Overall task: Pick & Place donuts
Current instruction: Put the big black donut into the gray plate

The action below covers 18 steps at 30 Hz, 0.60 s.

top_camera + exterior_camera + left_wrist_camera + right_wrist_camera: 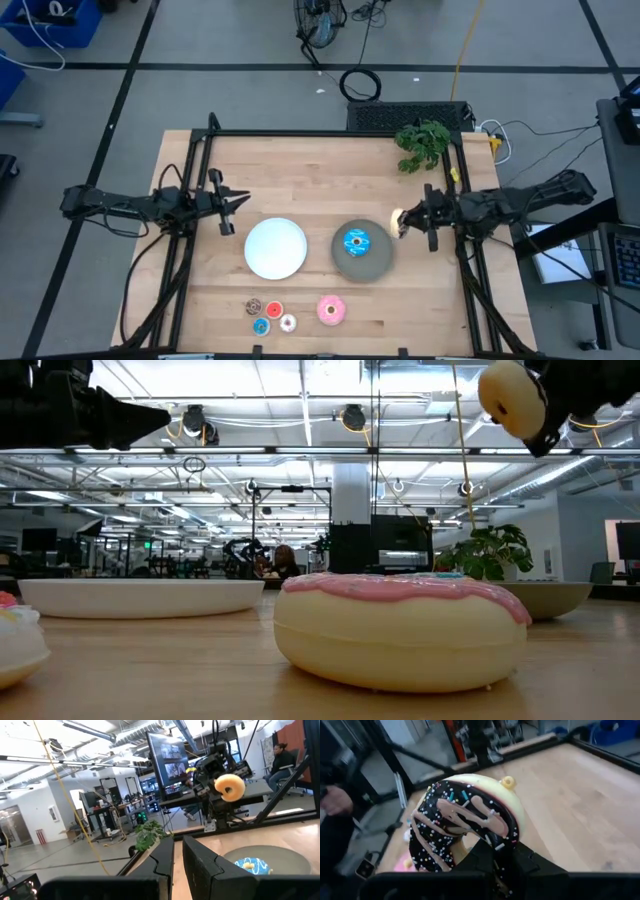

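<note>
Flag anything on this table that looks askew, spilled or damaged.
Nothing stands out. The blue donut lies flat on the grey plate, and the right gripper holds the sprinkled donut beside that plate.

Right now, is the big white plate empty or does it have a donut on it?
Empty. The white plate shows only bare white from above, while the grey plate beside it holds the blue donut.

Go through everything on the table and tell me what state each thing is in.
Right hand: shut on the sprinkled donut, held above the table.
Left hand: empty.
Blue donut: on the grey plate.
White plate: empty.
Pink donut: flat on the table.
</note>
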Each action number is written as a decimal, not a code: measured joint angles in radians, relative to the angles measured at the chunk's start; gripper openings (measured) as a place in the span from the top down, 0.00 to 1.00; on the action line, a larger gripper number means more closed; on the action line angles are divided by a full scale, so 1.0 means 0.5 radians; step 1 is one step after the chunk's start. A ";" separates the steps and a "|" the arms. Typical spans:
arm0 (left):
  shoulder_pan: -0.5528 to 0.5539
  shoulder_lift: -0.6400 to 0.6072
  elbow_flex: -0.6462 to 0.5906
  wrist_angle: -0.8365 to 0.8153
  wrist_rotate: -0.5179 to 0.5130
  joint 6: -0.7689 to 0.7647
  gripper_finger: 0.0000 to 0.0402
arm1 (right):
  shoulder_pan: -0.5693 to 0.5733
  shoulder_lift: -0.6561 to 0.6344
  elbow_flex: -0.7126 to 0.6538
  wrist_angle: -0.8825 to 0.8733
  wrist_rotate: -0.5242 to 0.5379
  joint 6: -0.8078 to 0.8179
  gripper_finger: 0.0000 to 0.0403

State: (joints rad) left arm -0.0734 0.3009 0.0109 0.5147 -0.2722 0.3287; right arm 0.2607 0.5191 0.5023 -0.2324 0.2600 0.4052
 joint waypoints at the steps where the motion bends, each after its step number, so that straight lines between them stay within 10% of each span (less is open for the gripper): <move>1: 0.001 0.001 0.000 0.011 0.001 -0.003 0.88 | 0.000 0.075 0.078 -0.088 0.004 0.002 0.97; 10: 0.000 0.001 0.000 0.025 0.000 0.004 0.88 | -0.026 1.025 0.808 -0.934 -0.181 0.223 0.97; 18: 0.000 0.001 0.000 -0.005 0.001 0.005 0.88 | -0.030 1.630 1.114 -0.966 -0.628 0.077 0.97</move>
State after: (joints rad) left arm -0.0734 0.3012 0.0109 0.5120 -0.2718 0.3313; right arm 0.2459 1.3343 1.0592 -0.7156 -0.0538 0.4436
